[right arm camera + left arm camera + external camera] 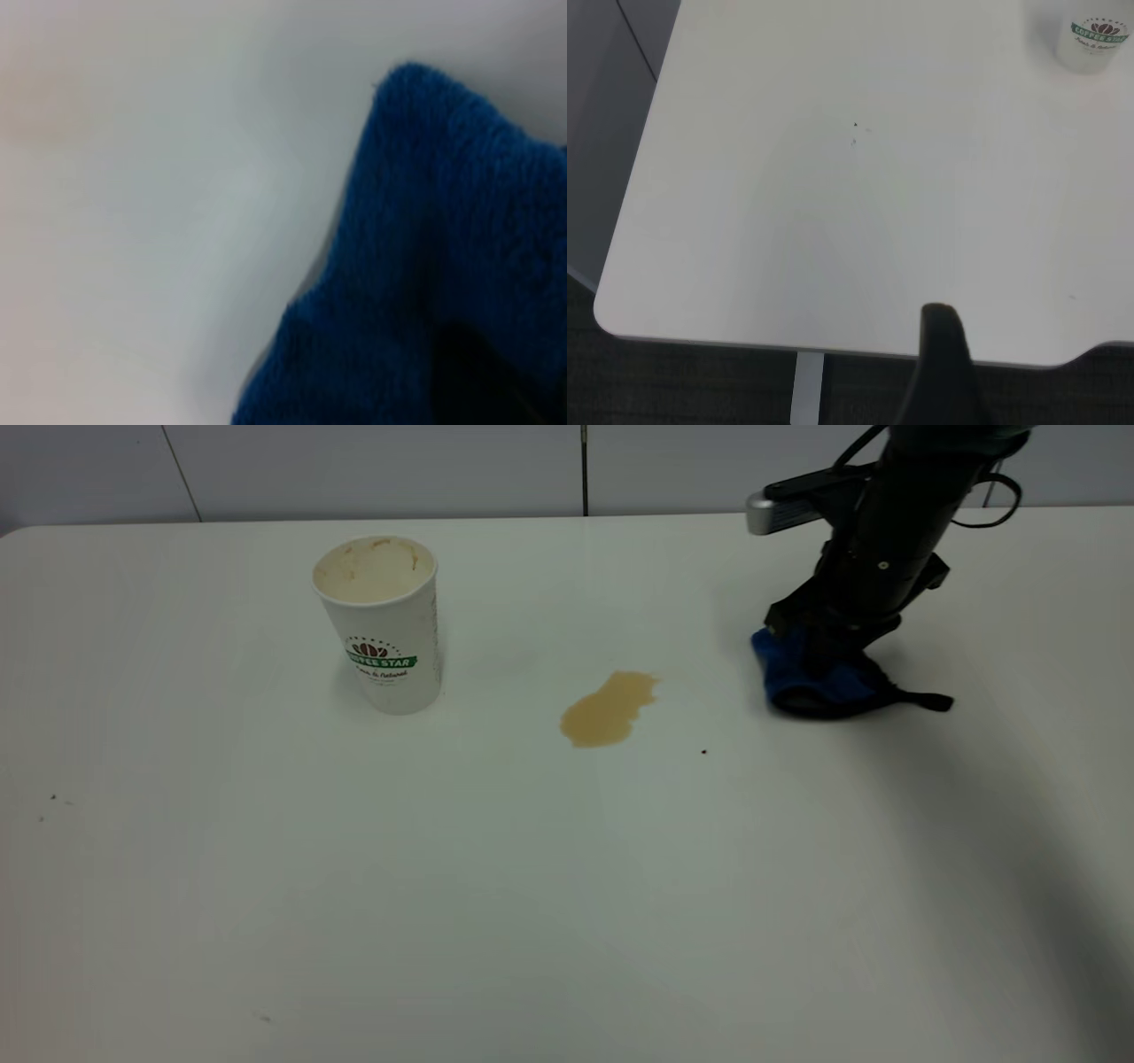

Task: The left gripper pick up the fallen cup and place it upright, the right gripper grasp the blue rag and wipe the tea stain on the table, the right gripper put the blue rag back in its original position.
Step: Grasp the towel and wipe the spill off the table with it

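The cup (383, 622) stands upright on the table (496, 886) at the back left, its stained inside showing; it also appears far off in the left wrist view (1094, 40). The tan tea stain (608, 709) lies near the middle. At the right, the blue rag (811, 680) sits bunched on the table with its black strap trailing right. My right gripper (811, 657) is down on the rag and shut on a fold of it; blue plush (443, 266) covers the right part of the right wrist view. My left gripper (946, 354) hangs over the table's corner, far from the cup.
A tiny dark speck (704, 752) lies right of the stain, and a few more specks (53, 798) near the left edge. The table's rounded corner and edge (620, 323) show under the left arm, with dark floor beyond.
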Available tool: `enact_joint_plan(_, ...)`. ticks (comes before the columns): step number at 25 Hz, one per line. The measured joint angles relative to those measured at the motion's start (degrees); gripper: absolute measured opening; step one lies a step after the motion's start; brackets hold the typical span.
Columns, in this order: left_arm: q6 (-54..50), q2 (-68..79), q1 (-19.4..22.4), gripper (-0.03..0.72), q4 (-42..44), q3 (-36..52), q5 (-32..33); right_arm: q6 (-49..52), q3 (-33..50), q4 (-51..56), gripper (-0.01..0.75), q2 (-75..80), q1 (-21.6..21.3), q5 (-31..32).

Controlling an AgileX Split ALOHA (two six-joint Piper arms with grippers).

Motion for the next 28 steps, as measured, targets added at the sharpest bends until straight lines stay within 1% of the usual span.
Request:
enact_joint_plan(5, 0.0, 0.0, 0.0, 0.581, 0.0, 0.0, 0.0, 0.4, 0.0, 0.4, 0.081, -2.3, 6.6, 4.8)
enact_joint_plan(10, 0.0, 0.0, 0.0, 0.581, 0.0, 0.0, 0.0, 1.7, 0.0, 1.3, 0.081, -4.1, 12.8, 7.4)
enact_joint_plan(13, 0.0, 0.0, 0.0, 0.581, 0.0, 0.0, 0.0, 2.1, 0.0, 1.3, 0.081, -4.1, 16.5, 7.3)
enact_joint_plan(17, 0.0, 0.0, 0.0, 0.581, 0.0, 0.0, 0.0, 2.8, 0.0, 1.4, 0.081, -3.8, 20.5, 2.9)
enact_joint_plan(19, 0.0, 0.0, 0.0, 0.581, 0.0, 0.0, 0.0, 3.7, 0.0, 1.4, 0.081, -2.9, 21.4, 0.4)
enact_joint_plan(22, 0.0, 0.0, 0.0, 0.581, 0.0, 0.0, 0.0, 4.5, -0.8, 0.9, 0.081, -1.0, 21.6, -1.1)
enact_joint_plan(28, 0.0, 0.0, 0.0, 0.581, 0.0, 0.0, 0.0, 6.7, -8.7, -4.0, 0.081, 4.6, 21.4, -1.2)
